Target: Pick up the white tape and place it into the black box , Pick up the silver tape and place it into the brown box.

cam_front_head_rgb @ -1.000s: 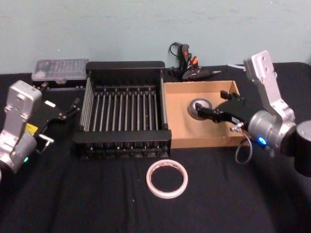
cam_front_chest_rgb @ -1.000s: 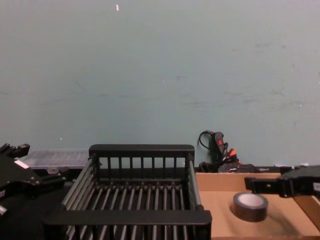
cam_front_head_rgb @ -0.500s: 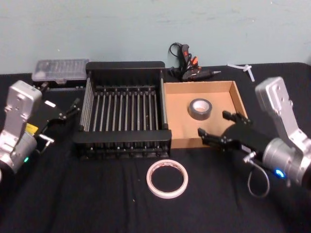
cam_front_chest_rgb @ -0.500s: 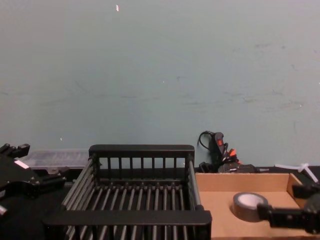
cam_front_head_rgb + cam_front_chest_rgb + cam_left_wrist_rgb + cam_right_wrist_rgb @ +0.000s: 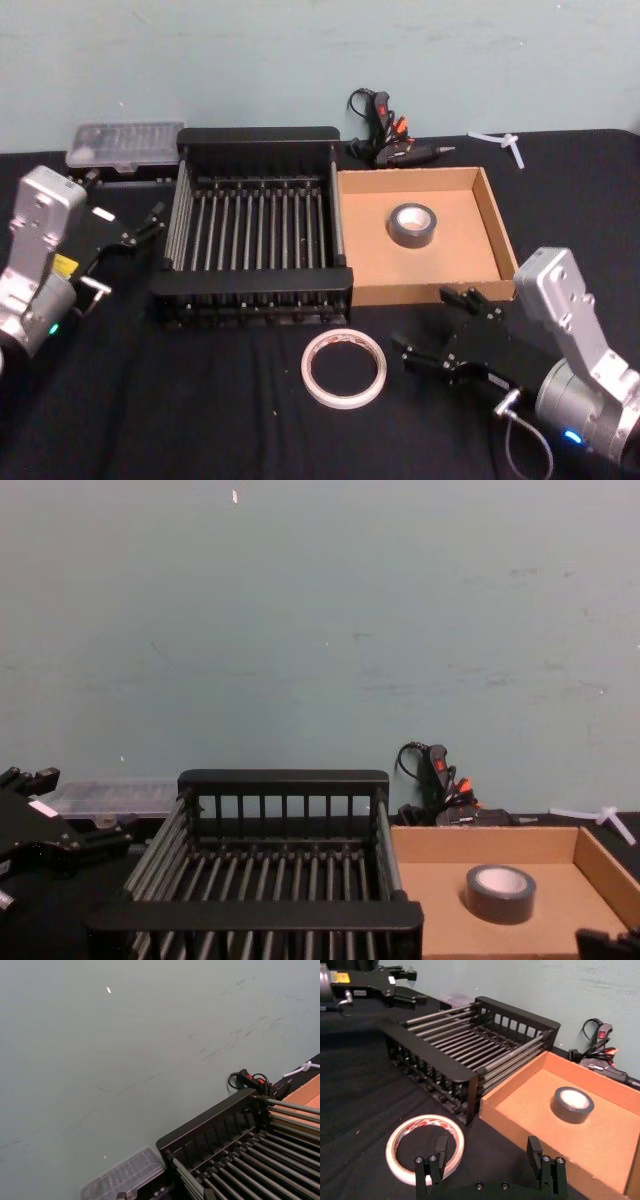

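Head view: the black-covered worktop (image 5: 200, 400) carried the black box (image 5: 255, 235) toward its rear centre, with the brown box (image 5: 425, 240) touching it on the right side. The silver tape (image 5: 411, 222) lay flat on the floor of the brown box, near its middle and clear of all 4 walls. The white tape (image 5: 344, 367) lay flat on the worktop near the front edge, just in front of the black box's front right corner and outside both boxes. The black box held nothing on its barred bottom.

The right claw (image 5: 432, 328) hung low over the worktop near the front edge, just beside the white tape on its right and in front of the brown box's front wall. Its 2 fingers stood wide apart and gripped nothing. In the right wrist view, the right claw's fingertips (image 5: 440, 1146) sat next to the white tape's rim; whether they touched it could not be told.

The left claw (image 5: 148, 222) was parked near the left edge of the worktop, beside the black box's left wall. Its fingers stood wide apart and empty.

Along the rear edge lay a clear plastic case (image 5: 125, 143) behind the black box's left corner, a black glue gun (image 5: 385, 130) with its coiled cord behind the brown box, and a small white part (image 5: 500, 141) toward the rear right corner.
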Controlling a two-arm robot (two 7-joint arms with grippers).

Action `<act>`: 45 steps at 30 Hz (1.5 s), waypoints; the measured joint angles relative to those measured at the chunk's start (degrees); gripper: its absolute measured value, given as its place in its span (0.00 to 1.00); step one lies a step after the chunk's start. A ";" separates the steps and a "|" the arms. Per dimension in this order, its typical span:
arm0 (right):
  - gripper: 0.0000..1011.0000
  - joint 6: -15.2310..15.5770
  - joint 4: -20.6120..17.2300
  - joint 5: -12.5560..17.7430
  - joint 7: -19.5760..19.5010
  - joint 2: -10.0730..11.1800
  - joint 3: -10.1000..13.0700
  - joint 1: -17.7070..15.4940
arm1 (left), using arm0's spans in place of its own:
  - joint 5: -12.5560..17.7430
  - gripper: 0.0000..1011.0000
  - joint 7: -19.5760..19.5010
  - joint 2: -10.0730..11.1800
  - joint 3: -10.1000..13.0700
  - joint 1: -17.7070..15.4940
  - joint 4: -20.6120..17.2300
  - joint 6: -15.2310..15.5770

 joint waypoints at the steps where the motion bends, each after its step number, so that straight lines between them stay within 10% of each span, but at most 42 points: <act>1: 0.99 -0.31 0.04 -0.24 -0.13 -0.04 -0.15 -0.22 | 0.00 0.99 0.00 0.00 0.00 0.00 0.00 0.00; 18: 0.99 -1.99 4.16 -5.91 -2.09 -3.91 -3.62 1.27 | 0.00 0.99 0.00 0.00 0.00 0.00 0.00 0.00; 45: 0.99 5.89 7.67 -9.69 -2.42 -9.79 -5.30 6.26 | 0.00 0.99 0.00 0.00 0.00 0.00 0.00 0.00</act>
